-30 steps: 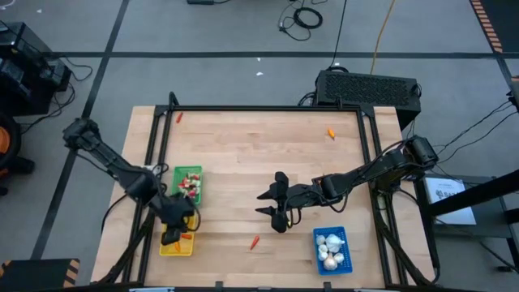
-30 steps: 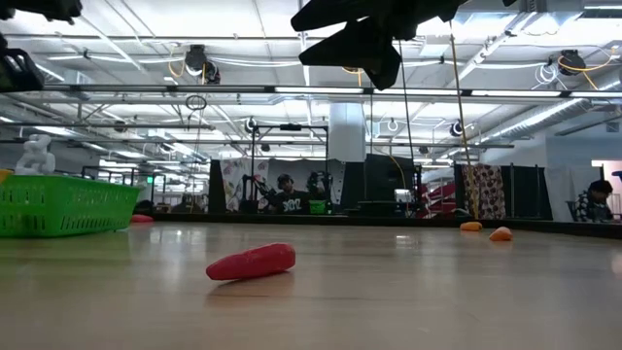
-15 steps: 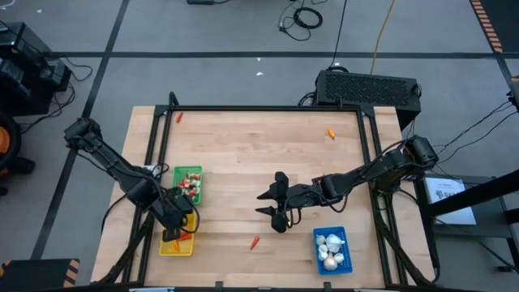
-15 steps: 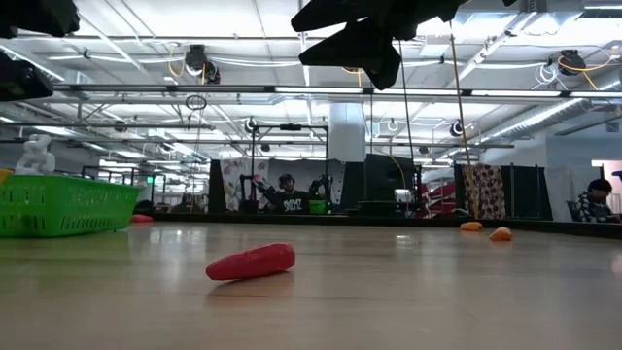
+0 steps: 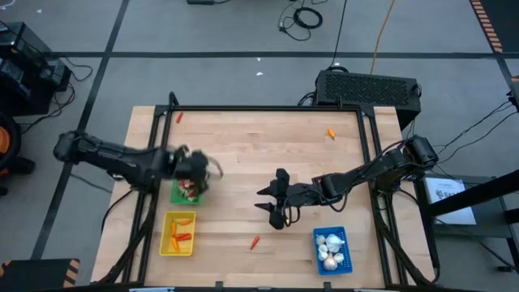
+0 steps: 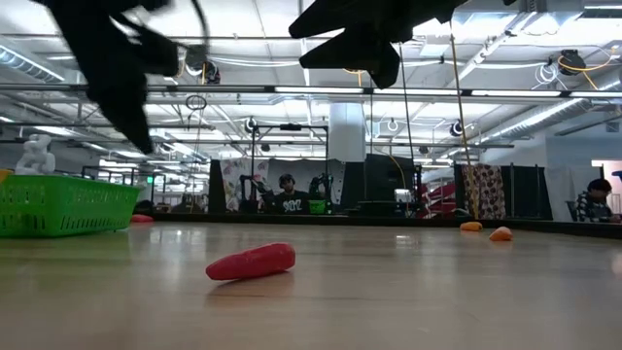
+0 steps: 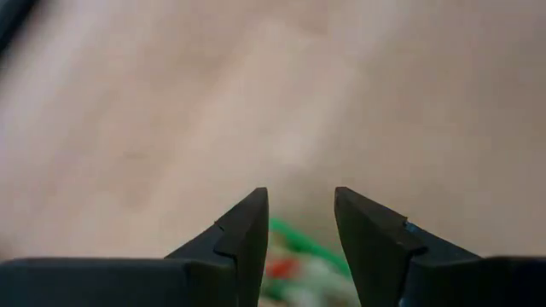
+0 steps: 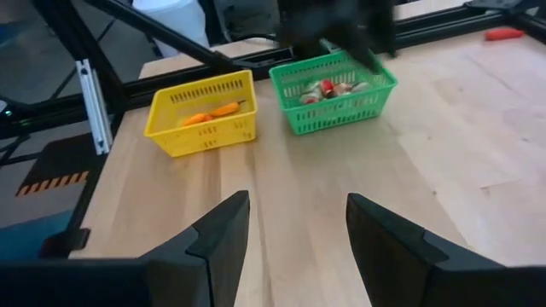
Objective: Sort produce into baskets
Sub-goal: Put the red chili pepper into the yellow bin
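My left gripper (image 5: 195,172), fingers apart and empty, sweeps over the green plastic basket (image 5: 180,195) left of centre; swinging low could knock it askew.

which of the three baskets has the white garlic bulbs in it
The blue basket, near the table's front right corner. It holds only white bulbs; the yellow basket holds orange pieces and the green basket holds small mixed bits.

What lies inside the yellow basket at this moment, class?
The yellow basket holds orange carrot-like pieces, seen through its open top in the right wrist view. The high view shows some red there too. Its mesh walls may cover smaller bits.
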{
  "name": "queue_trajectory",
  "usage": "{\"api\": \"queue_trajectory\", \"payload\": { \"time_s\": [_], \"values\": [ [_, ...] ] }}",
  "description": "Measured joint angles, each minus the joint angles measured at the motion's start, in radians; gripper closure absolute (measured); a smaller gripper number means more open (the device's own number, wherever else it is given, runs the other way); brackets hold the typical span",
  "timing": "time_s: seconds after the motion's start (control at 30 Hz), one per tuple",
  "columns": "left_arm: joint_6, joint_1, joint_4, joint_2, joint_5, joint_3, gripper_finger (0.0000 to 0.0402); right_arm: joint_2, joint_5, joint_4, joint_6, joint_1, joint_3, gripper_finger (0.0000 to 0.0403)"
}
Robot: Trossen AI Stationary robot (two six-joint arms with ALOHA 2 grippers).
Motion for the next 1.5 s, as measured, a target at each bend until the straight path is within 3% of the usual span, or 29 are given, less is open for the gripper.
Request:
{"api": "queue_trajectory", "payload": {
  "time_s": [0.3,0.47,0.63,0.97,1.5],
  "values": [
    [0.261,0.705,0.027,0.006,-0.008,0.0,0.0256,0.0,0.002,-0.009,-0.02,-0.003,0.0,0.0216],
    [0.294,0.934,0.107,0.059,0.002,-0.011,0.0256,0.0,0.001,-0.018,-0.046,-0.003,0.0,0.0216],
    [0.343,1.024,0.188,0.178,0.009,-0.017,0.0256,0.0,0.001,-0.034,-0.066,-0.003,0.0,0.0216],
    [0.368,1.101,0.372,0.343,0.04,-0.012,0.0256,0.0,0.001,-0.049,-0.055,-0.003,0.0,0.0216],
    [0.372,1.112,0.303,0.357,0.084,0.026,0.0256,0.0,0.003,-0.073,-0.045,-0.007,0.0,0.0216]
  ]
}}
